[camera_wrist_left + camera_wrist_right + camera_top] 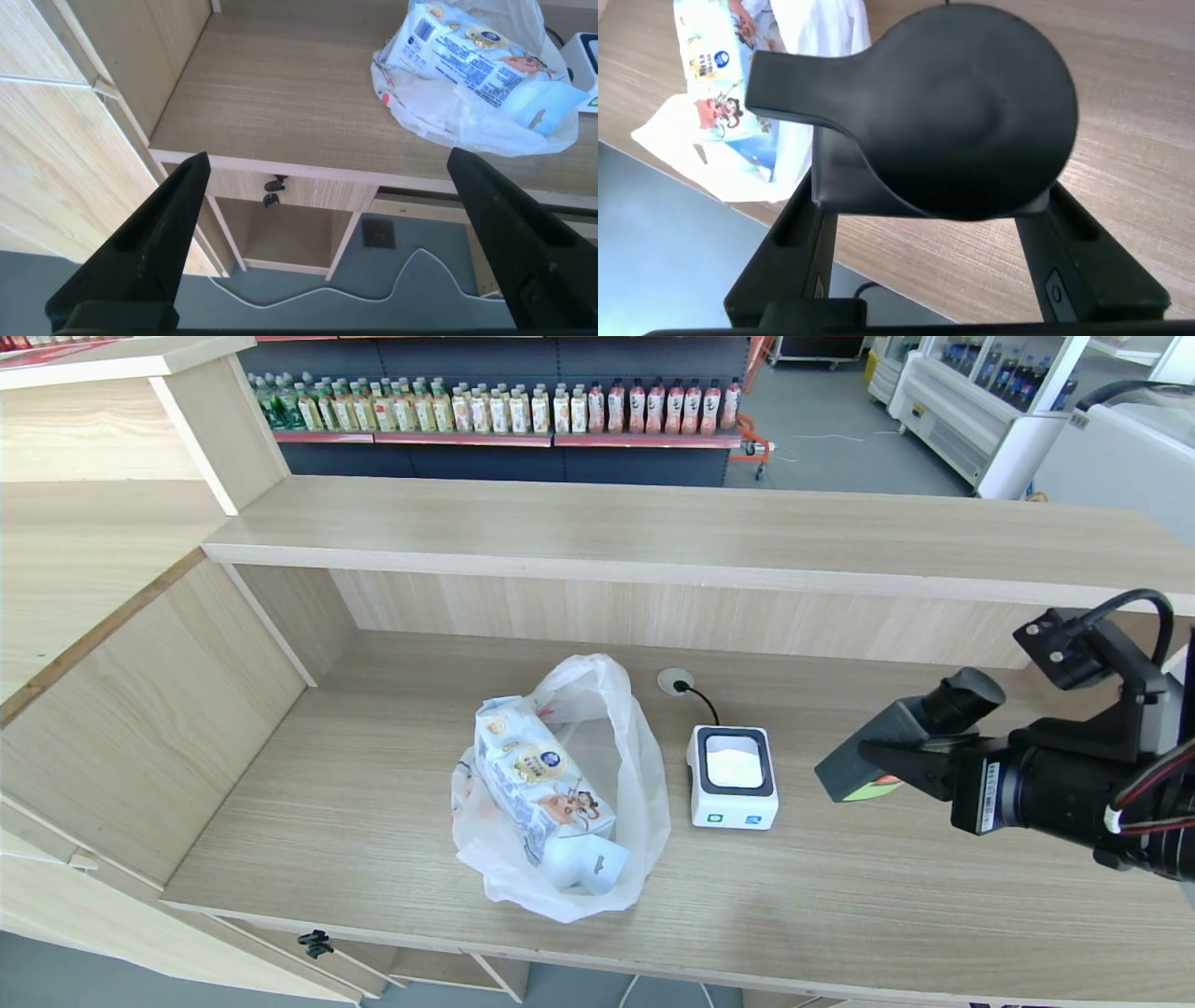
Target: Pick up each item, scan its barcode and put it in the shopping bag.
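Looking down from the head camera, I see the shopping bag [644, 803] lying on the wooden surface [373, 821], its mouth open toward the back wall. A printed white pack [537, 775] lies inside it, one end poking out toward the front edge. The scanner [733, 775] stands just beside the bag on the robot's right, window facing up, and its black cable [702, 702] runs back to a round grommet [674, 681].

My right gripper [854, 767] hangs above the surface to the right of the scanner, apart from it. A green and orange patch [876, 791] shows just beneath it. In the right wrist view a dark rounded object [962, 112] with a stub to one side covers the front of the gripper, which is clenched on it.

My left gripper [327, 233] hangs off the front edge of the surface, over the floor. Its fingers [159, 243] are spread wide with nothing between them.

Bottles line a shelf [485, 411] beyond the counter.
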Tool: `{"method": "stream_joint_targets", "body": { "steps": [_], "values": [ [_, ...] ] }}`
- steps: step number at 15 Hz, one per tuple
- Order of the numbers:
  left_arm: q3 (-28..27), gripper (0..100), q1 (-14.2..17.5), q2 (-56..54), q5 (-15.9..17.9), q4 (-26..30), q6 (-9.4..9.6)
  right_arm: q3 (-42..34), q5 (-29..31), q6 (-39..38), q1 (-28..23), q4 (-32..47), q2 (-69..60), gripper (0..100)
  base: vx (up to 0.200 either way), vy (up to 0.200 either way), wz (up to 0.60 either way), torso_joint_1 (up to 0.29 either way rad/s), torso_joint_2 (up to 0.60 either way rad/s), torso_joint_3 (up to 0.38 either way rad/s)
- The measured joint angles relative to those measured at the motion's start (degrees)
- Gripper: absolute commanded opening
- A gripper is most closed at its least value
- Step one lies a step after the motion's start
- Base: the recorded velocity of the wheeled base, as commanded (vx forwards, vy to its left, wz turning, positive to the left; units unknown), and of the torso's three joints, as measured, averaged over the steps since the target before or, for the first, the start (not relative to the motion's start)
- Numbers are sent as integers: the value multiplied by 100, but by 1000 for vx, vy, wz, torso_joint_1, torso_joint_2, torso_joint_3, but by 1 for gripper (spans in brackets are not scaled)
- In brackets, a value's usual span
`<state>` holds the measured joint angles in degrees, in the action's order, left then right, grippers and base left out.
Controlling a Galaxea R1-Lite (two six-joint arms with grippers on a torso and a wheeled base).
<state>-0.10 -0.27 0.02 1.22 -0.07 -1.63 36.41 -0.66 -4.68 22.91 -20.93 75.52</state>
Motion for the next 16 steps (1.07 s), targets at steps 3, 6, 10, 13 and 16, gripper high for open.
{"method": "stream_joint_targets", "body": {
  "steps": [3,6,10,13,16],
  "values": [
    [0,100,0,0,0,0,-2,22,-13,63,2,-22,-68,0,0,0,600,-1,4,1],
    [0,100,0,0,1,0,0,32,-5,52,-1,-35,-90,0,0,0,200,1,1,2],
    [0,100,-2,0,0,0,0,27,6,44,-22,-30,-83,0,0,0,0,0,0,0],
    [0,100,2,0,1,0,0,62,0,37,-188,-20,-79,0,0,0,0,0,0,0],
    [0,100,2,0,1,0,0,82,-5,45,-334,-11,-90,0,0,0,0,0,0,0]
  ]
}}
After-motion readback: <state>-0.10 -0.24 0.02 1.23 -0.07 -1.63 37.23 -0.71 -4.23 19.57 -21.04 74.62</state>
